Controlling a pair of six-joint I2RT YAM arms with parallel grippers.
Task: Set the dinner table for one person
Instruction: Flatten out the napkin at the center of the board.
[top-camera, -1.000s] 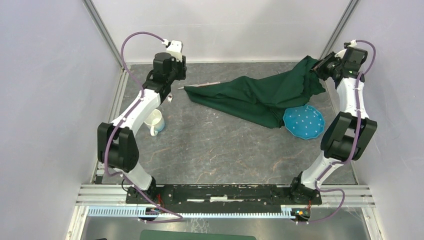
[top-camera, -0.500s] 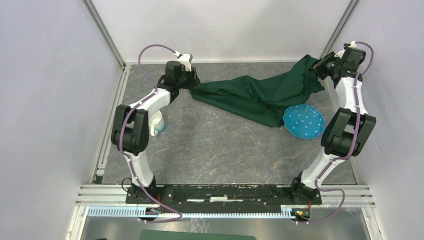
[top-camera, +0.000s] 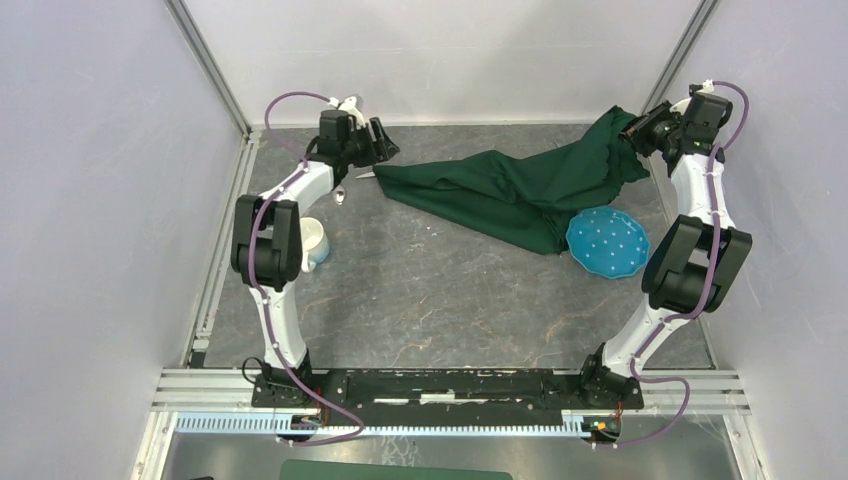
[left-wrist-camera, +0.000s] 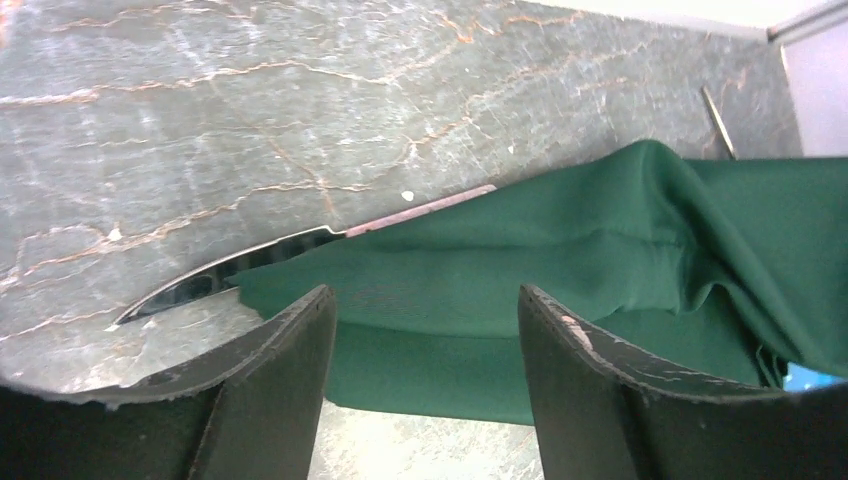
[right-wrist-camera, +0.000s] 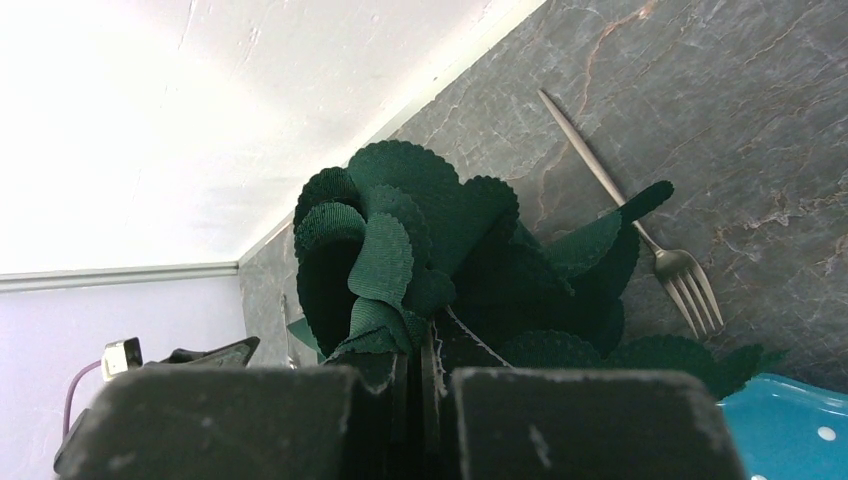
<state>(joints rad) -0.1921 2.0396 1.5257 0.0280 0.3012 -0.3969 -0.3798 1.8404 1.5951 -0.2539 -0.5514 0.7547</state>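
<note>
The dinner table (top-camera: 430, 290) is the dark-grey veined slab. A dark green scallop-edged cloth (top-camera: 510, 190) lies bunched across its far half. My right gripper (top-camera: 640, 135) is shut on the cloth's right corner and holds it raised at the back right; in the right wrist view the folds (right-wrist-camera: 420, 220) bunch above the shut gripper (right-wrist-camera: 425, 350). My left gripper (top-camera: 378, 150) stands open at the cloth's left corner. In the left wrist view the cloth edge (left-wrist-camera: 560, 250) lies just beyond the fingertips, with nothing between them.
A knife (left-wrist-camera: 230, 270) lies partly under the cloth's left edge. A fork (right-wrist-camera: 680, 270) rests by the back right corner. A blue dotted plate (top-camera: 607, 243) sits at the cloth's front edge on the right. A white mug (top-camera: 312, 243) stands beside the left arm.
The left arm swung right to the cloth's left corner, then its jaws opened wider. The right arm and its hold on the cloth are unchanged.
</note>
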